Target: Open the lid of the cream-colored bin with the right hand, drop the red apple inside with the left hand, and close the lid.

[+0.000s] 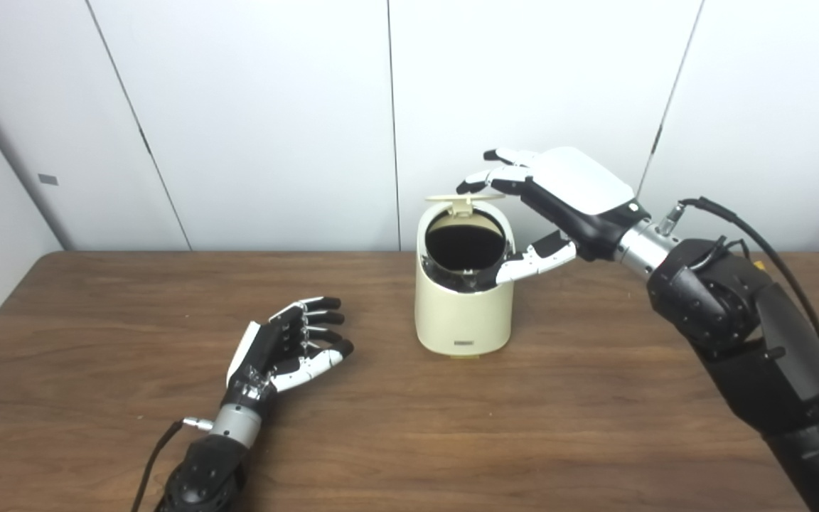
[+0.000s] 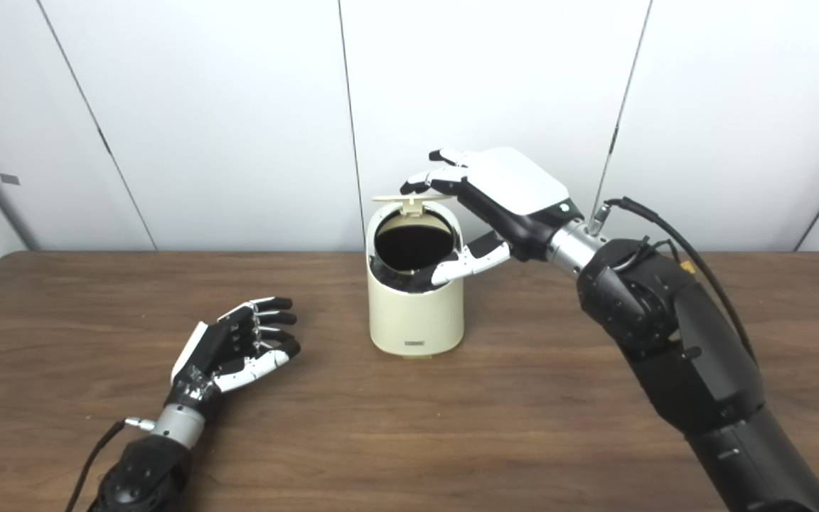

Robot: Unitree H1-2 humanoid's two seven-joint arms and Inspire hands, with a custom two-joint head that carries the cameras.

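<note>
In the left eye view your right hand (image 1: 566,195) sits over the cream bin (image 1: 463,313), fingers spread, fingertips at the raised lid (image 1: 461,198): it looks like light, stiff plastic, so push its edge gently. In the right eye view your left hand (image 2: 228,352) rests empty and loosely open; no apple shows, perhaps already inside the dark opening.

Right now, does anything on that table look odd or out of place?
Nothing is spilled or broken. The bin stands upright with its lid flipped up. One oddity: no apple is in view, and the left hand lies empty.

Bright, even overhead light; soft shadows on the table (image 1: 594,427); sharp focus, mild glare on white panels (image 1: 253,121)
</note>
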